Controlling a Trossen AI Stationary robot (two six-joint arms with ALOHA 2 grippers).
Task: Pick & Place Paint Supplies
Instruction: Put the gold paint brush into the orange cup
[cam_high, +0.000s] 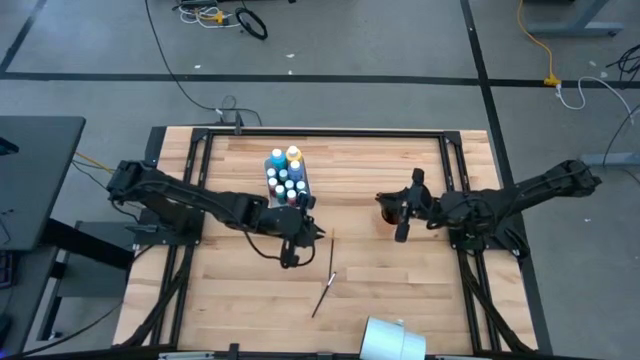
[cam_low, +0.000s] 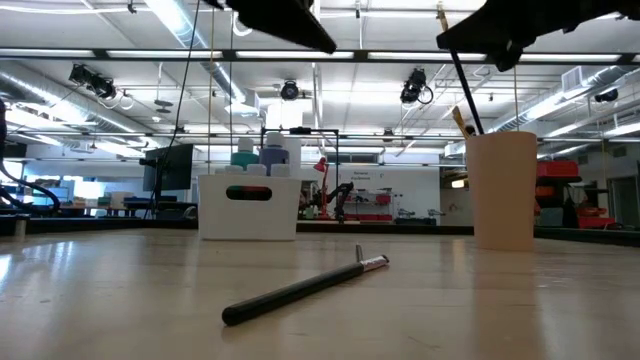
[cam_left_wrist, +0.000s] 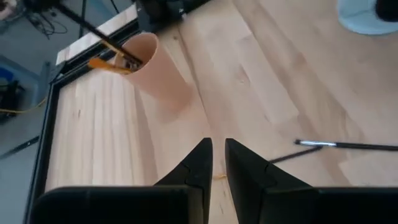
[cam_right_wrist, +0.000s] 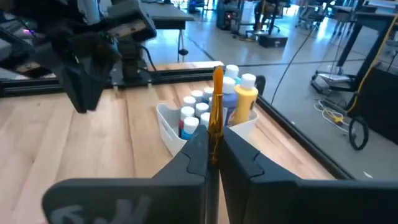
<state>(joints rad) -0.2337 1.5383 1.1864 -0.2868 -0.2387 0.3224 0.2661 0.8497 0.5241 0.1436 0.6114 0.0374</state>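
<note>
My right gripper (cam_right_wrist: 213, 146) hovers beside the tan cup (cam_high: 386, 212) at the table's right and is shut on an orange-tipped brush (cam_right_wrist: 216, 102). The cup (cam_low: 505, 190) stands upright with other brushes (cam_left_wrist: 102, 62) in it. My left gripper (cam_left_wrist: 219, 152) hangs over the table's middle (cam_high: 312, 232), shut to a narrow slit with nothing between the fingers. Two dark brushes (cam_high: 326, 283) lie flat on the wood nearer the front edge. A white bin (cam_high: 288, 178) full of paint bottles (cam_right_wrist: 239, 102) stands at the far middle. My right gripper pinches the brush between its two fingers. The fingers come in about level from the table's right and lie across the brush. The brush stands roughly upright, its upper end above the fingers and clear of the table. Its lower part reaches down into the cup.
A white object (cam_high: 393, 340) lies at the front edge, right of centre. A black metal frame (cam_high: 330, 132) borders the tabletop. Bare wood stretches between the bin, the cup and the loose brushes (cam_low: 300, 290).
</note>
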